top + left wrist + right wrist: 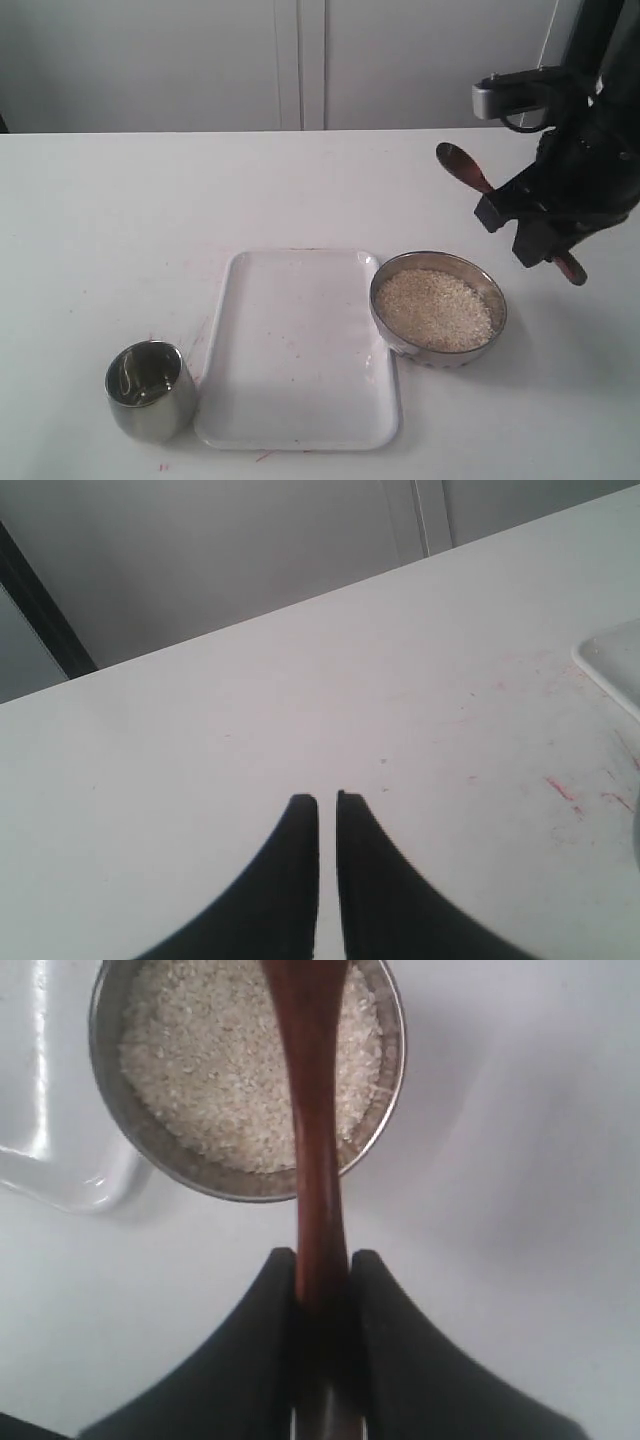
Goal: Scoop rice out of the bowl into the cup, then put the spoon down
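Note:
The steel bowl sits right of centre, heaped with off-white rice; the right wrist view shows the bowl and its rice too. My right gripper hangs above and to the right of the bowl, shut on the handle of the reddish-brown wooden spoon. In the right wrist view, the right gripper pinches the spoon, whose head runs out over the rice. The steel cup stands at front left. My left gripper is slightly open with nothing in it, over bare table.
A white rectangular tray lies between the cup and the bowl, its corner touching the bowl's side; the tray also shows beside the bowl in the right wrist view. The white table has faint red marks near the tray.

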Available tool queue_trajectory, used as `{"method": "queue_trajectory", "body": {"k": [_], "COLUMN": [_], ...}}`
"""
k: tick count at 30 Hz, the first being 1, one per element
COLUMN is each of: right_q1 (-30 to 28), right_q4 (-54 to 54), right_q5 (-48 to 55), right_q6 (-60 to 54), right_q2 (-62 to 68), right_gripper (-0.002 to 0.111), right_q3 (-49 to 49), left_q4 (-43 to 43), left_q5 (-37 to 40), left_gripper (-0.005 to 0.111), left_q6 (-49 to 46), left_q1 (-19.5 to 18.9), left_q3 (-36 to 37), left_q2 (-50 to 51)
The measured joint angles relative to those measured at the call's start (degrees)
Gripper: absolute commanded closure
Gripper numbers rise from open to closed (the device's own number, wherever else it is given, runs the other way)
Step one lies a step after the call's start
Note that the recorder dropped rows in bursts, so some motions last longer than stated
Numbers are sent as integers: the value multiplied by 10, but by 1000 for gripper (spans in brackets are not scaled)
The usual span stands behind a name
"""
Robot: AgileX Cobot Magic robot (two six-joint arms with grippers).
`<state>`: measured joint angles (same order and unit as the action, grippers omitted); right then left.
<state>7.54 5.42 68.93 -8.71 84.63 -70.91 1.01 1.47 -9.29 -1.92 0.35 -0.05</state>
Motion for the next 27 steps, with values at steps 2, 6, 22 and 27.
{"method": "queue_trajectory", "body": {"k": [2,6,22,27], "right_q1": [16,70,226,264], "right_q4": [1,-17,-282,-388], "right_q5": [4,8,12,11], "right_q6": [21,71,122,122], "right_q2": [-36,-114,-176,-125], "right_gripper": [108,108,108,108], "right_q3": [11,39,222,226], "left_q4": [0,0,0,0], "left_q5": [0,0,0,0], "left_gripper": [92,92,92,92], "left_q6": [0,0,0,0], "left_q1": [0,0,0,0], "left_q3": [0,0,0,0], "left_q2": [0,0,0,0]}}
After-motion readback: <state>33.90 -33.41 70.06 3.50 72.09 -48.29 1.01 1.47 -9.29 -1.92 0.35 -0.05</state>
